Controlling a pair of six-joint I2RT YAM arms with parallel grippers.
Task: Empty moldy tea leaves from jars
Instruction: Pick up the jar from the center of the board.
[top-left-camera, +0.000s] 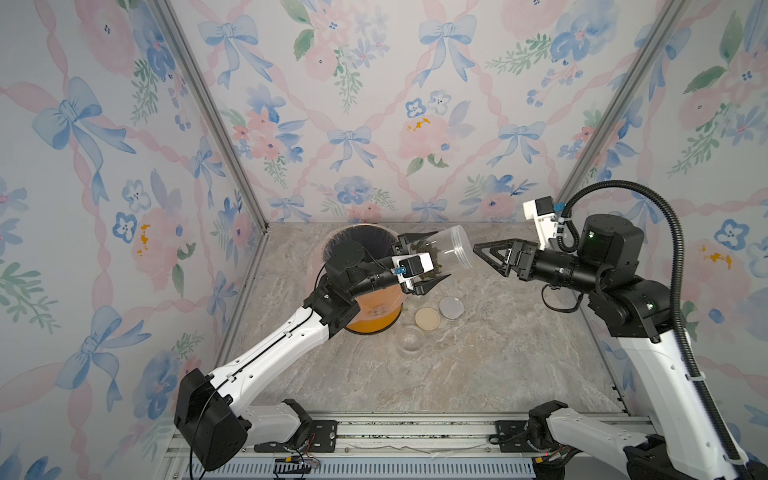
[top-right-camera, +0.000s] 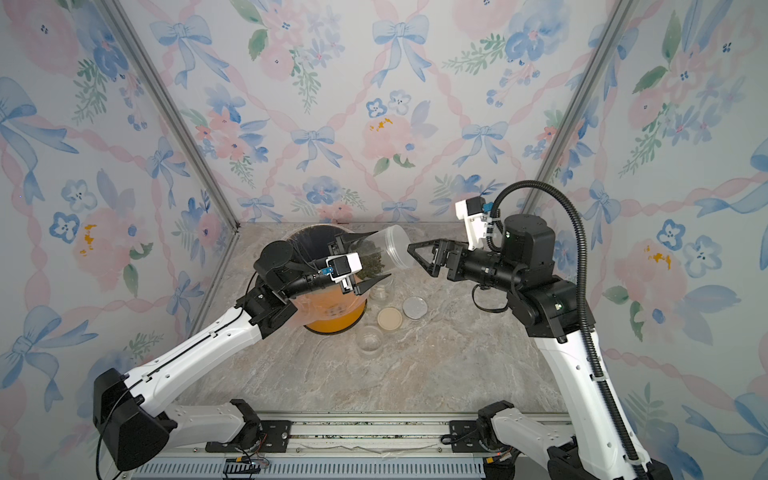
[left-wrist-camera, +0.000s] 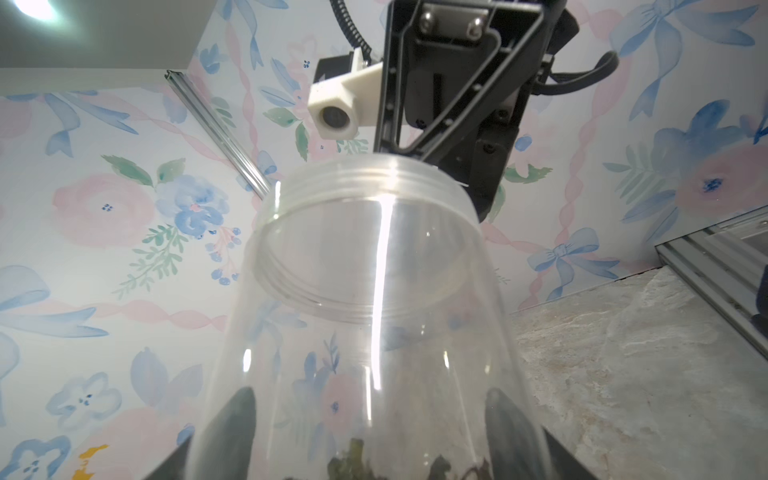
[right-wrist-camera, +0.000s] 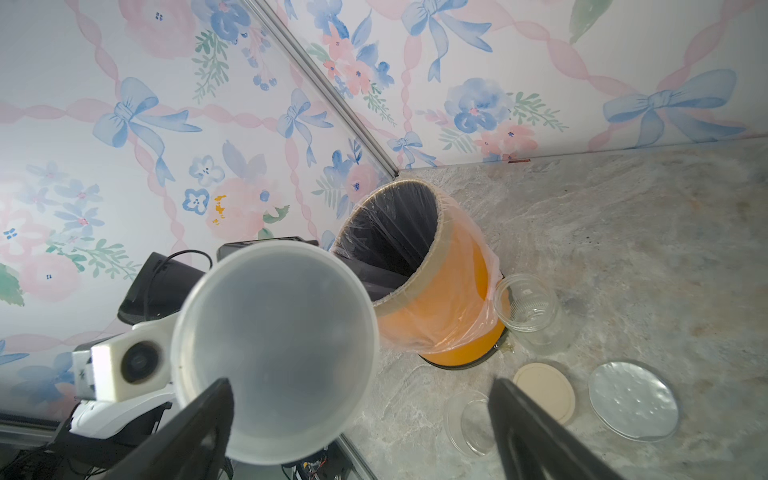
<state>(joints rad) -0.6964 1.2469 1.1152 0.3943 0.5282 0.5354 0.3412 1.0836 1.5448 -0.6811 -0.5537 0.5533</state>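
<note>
My left gripper (top-left-camera: 436, 257) (left-wrist-camera: 372, 411) is shut on a clear jar (top-left-camera: 451, 249) (top-right-camera: 388, 249) (left-wrist-camera: 374, 291), held tilted in the air just right of the bin's rim. Dark tea leaves (top-left-camera: 430, 254) (left-wrist-camera: 353, 461) sit at the jar's base between the fingers. A translucent grey lid (right-wrist-camera: 274, 324) caps its end and faces my right gripper (top-left-camera: 478, 251) (right-wrist-camera: 361, 382), which is open with its tips just short of the lid. An empty clear jar (right-wrist-camera: 532, 311) (top-right-camera: 380, 286) stands by the bin. A short clear jar (top-left-camera: 409, 338) (right-wrist-camera: 469, 419) sits nearer the front.
The orange plastic-lined bin (top-left-camera: 374, 320) (right-wrist-camera: 436, 299) stands at the back left, partly under my left arm. A beige lid (top-left-camera: 427, 318) (right-wrist-camera: 544, 395) and a silver lid (top-left-camera: 451, 306) (right-wrist-camera: 633, 401) lie flat on the marble table (top-left-camera: 498, 353). Walls enclose three sides.
</note>
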